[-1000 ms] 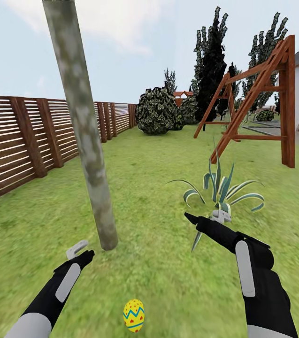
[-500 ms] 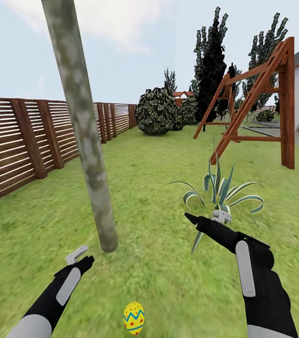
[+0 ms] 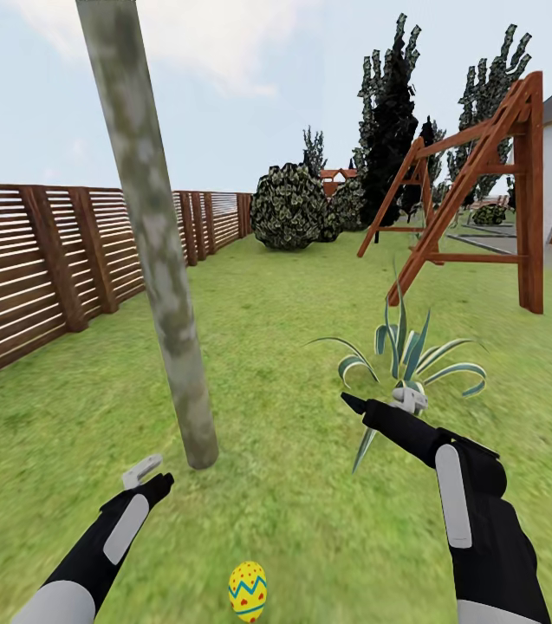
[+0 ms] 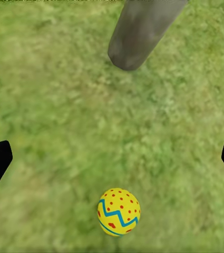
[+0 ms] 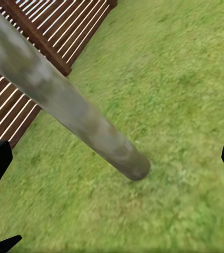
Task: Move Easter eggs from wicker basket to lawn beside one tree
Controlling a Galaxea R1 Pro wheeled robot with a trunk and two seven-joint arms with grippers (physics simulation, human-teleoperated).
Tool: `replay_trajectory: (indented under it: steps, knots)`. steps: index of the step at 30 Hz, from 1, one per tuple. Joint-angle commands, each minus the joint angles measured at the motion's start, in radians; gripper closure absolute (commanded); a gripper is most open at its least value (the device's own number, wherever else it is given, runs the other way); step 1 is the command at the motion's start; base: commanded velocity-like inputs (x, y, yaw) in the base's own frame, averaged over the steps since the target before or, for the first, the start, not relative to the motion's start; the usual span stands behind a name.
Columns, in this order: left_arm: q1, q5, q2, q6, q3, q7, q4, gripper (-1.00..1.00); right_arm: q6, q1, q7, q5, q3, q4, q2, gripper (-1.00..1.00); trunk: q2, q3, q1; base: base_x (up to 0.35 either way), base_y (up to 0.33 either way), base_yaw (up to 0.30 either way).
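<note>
On the lawn near the tree base lay one Easter egg, loose on the grass, betw. your two arms & apart from the trunk. Your left gripper hung above it, fingers spread wide, nothing held. Your right gripper was spread too, empty, by a spiky plant. Wooden fence ran on the left.

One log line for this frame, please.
egg on lawn near tree | left tool open, empty | right tool open, empty | basket not visible
</note>
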Motion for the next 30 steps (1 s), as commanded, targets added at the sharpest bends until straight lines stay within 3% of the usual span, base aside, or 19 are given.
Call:
replay_trajectory:
  steps: [1,12,30]
  knots:
    - [0.000,0.009,0.000,0.004,0.000,0.006,-0.002,-1.00,0.006,-0.001,0.007,0.003,-0.003,-0.001,0.001,-1.00,0.007,0.002,-0.004,0.000,0.000,0.000]
    - [0.000,0.009,0.000,0.004,0.000,0.006,-0.002,-1.00,0.006,-0.001,0.006,0.003,-0.003,-0.001,0.001,-1.00,0.084,0.037,-0.046,-0.003,0.000,0.000]
    - [0.000,0.012,0.000,0.004,0.004,0.006,-0.009,-1.00,0.007,-0.001,0.006,0.003,-0.002,-0.001,0.002,-1.00,0.210,0.093,-0.115,-0.107,0.000,0.000]
